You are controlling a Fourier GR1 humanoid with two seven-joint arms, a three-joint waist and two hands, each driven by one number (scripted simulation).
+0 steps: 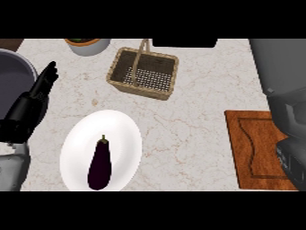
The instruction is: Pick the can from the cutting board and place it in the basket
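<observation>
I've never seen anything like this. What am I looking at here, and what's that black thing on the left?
You are looking down from a humanoid robot's head at a kitchen counter. The black thing is its left hand, fingers straight, holding nothing. The grey bulk at the right is probably its other arm; no hand shows there. On the counter are a wicker basket with a handle, a white plate with an eggplant on it, and a wooden cutting board, partly hidden. A pot sits at the far left. I see no can anywhere.
</observation>
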